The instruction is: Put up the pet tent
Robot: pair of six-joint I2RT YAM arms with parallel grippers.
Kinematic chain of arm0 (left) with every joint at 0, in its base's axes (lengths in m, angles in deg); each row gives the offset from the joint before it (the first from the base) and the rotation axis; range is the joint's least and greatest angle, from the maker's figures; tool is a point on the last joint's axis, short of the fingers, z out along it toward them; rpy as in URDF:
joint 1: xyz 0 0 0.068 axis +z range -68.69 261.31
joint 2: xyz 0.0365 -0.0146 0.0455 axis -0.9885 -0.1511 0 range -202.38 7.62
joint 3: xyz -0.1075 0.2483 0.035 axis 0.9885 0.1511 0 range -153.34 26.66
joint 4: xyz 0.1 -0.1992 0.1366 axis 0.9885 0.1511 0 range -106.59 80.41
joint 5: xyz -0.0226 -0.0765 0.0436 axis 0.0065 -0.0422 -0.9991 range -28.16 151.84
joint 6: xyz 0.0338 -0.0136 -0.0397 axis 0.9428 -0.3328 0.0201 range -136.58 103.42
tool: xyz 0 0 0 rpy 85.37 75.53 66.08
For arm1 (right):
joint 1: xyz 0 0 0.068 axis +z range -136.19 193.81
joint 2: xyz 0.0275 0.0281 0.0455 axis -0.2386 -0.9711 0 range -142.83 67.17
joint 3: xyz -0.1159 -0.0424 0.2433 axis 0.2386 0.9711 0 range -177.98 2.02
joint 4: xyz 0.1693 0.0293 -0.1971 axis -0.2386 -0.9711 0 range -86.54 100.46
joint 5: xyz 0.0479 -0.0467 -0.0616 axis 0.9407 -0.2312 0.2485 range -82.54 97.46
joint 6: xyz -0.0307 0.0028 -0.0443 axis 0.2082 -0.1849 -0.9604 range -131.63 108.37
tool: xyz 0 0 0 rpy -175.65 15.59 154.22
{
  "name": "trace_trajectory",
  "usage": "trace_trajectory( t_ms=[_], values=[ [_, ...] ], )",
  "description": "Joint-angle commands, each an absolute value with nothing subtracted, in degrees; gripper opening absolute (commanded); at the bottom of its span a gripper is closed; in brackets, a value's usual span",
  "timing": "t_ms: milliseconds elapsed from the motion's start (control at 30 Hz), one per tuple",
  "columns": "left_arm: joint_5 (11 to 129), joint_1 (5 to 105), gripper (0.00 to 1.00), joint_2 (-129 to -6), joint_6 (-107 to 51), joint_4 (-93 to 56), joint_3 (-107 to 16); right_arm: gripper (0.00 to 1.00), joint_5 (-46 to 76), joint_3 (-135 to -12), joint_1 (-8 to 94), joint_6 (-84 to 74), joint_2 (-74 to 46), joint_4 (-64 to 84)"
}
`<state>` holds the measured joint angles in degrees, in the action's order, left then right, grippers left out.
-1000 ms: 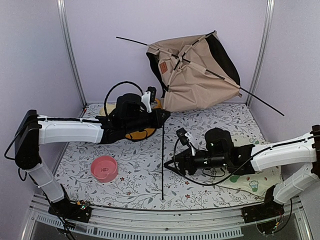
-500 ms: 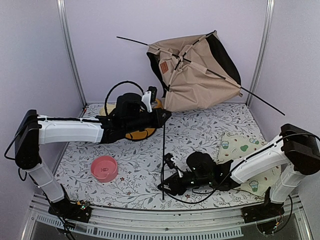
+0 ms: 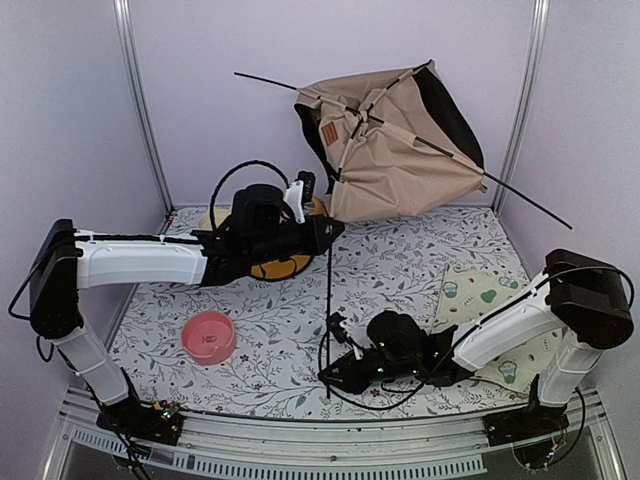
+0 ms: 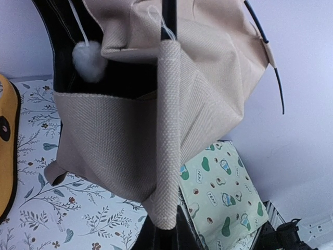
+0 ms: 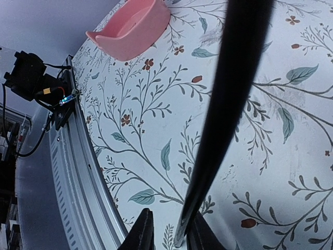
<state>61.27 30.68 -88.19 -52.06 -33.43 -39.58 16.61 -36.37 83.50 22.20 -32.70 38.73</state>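
Observation:
The pet tent (image 3: 390, 140), tan fabric with black edging and crossing black poles, is held up tilted in front of the back wall by my left gripper. One thin black pole (image 3: 327, 320) runs from it down to the floral cloth near the front edge. My left gripper (image 3: 333, 232) is shut on the tan pole sleeve (image 4: 169, 156) where that pole leaves it; the fingers are mostly hidden under the fabric. My right gripper (image 3: 330, 378) is low at the pole's bottom end (image 5: 208, 156). Its jaws straddle the tip: one finger touches it, the other stands apart by a small gap.
A pink bowl (image 3: 208, 336) sits front left. The yellow feeder (image 3: 280, 265) lies partly under my left arm. A cream mat with green prints (image 3: 490, 300) lies at the right under my right arm. The metal front rail (image 5: 78, 172) runs close to the right gripper.
My right arm has swung from mid-table toward the front edge, down to the pole's bottom end, and its jaws have narrowed around it. The left arm and tent have stayed put.

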Motion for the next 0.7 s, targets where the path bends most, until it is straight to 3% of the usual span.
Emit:
trace_trajectory(
  t_ms=[0,100,200,400,500,667],
  values=[
    [59.91,30.52,0.00,-87.47,-52.09,-39.11,-42.12,0.16,14.51,-36.53,83.69,23.26,-32.93,39.57],
    [60.54,30.54,0.00,-87.28,-51.80,-38.90,-41.92,0.02,14.03,-36.69,83.73,23.11,-32.36,39.10],
    [61.34,30.56,0.00,-86.65,-51.07,-38.08,-41.60,0.00,13.55,-37.50,83.69,22.47,-31.75,38.43],
    [61.94,30.67,0.45,-80.17,-47.61,-36.34,-36.43,0.00,12.23,-40.90,83.68,19.44,-31.17,36.22],
    [61.87,30.85,0.54,-74.92,-45.28,-33.61,-32.72,0.00,12.28,-42.50,83.72,17.96,-31.10,35.28],
    [59.62,32.03,0.57,-66.50,-44.90,-28.17,-25.98,0.00,12.94,-45.10,83.66,15.72,-30.96,32.80]
  ],
)
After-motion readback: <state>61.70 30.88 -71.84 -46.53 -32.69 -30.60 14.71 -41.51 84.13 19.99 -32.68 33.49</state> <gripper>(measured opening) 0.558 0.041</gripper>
